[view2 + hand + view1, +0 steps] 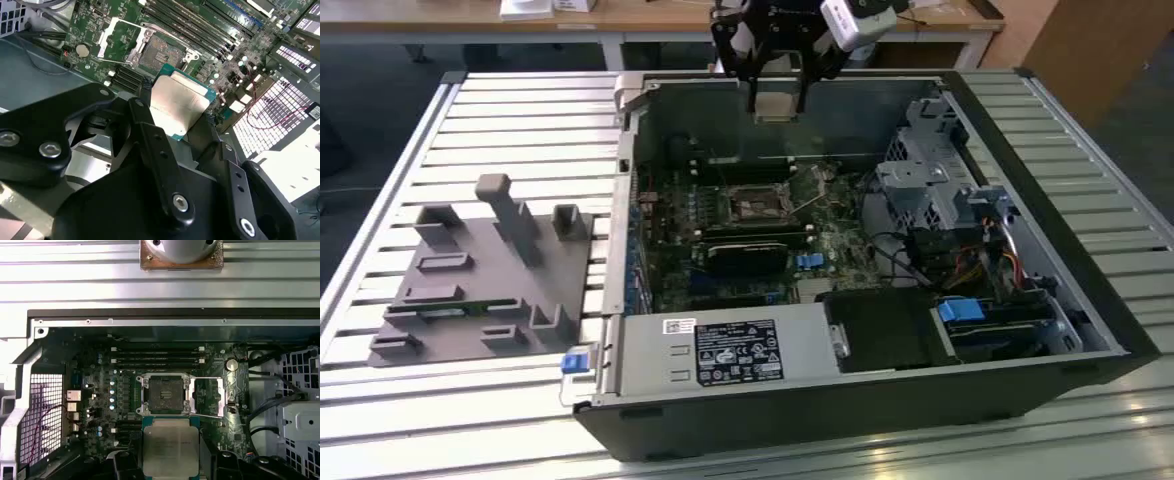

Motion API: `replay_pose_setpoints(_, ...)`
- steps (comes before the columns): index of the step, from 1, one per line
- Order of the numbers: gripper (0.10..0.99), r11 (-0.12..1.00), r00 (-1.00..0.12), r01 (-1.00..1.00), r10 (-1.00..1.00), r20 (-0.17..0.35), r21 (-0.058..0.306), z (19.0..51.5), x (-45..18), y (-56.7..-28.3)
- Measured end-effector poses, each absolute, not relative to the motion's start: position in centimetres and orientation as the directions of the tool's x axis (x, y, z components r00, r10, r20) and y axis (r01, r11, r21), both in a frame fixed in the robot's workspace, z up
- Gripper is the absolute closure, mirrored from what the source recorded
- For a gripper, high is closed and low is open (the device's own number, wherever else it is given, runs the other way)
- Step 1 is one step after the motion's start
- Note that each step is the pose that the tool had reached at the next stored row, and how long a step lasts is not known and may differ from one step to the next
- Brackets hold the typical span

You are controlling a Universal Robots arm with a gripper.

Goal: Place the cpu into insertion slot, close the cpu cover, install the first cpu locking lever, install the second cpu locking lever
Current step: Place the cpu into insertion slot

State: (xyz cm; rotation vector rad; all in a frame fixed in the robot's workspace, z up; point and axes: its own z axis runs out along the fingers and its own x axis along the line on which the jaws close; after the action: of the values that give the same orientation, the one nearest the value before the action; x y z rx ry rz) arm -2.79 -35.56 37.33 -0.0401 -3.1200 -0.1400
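One cpu, dull silver top with a green border: carried by the pincer, whose black fingers are clenched on two opposite edges of it. Location: in the air over the board, well apart from every part below.

One slot, square, dark centre, silvery rim: bare, nothing seated in it.

One cover, thin silvery frame with a window: swung open and lying beside the slot. A thin wire lever stands released near it.

One case, black, side panel off, lying on the slatted desk. One grey fixture on the desk at the exterior view's left, well apart from the case.

Step in hand, by judgement: the first one, placing the cpu. Cover and both levers are not yet dealt with.

Requirement, by judgement: the chip must be squared to the slot's rim, centred over the dark middle and kept level, clear of the open cover and lever, since a tilted or offset chip would not seat.

Arm pose: wrist hanging over the far side of the case in the exterior view, pincer pointing straight down, chip at its tip high above the slot.
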Motion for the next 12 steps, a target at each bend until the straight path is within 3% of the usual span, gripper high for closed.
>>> replay_pose_setpoints(12, 0.549, 0.991, -0.995, 0.104, 0.102, 0.019, 0.082, 37.33, -2.79, -35.56)
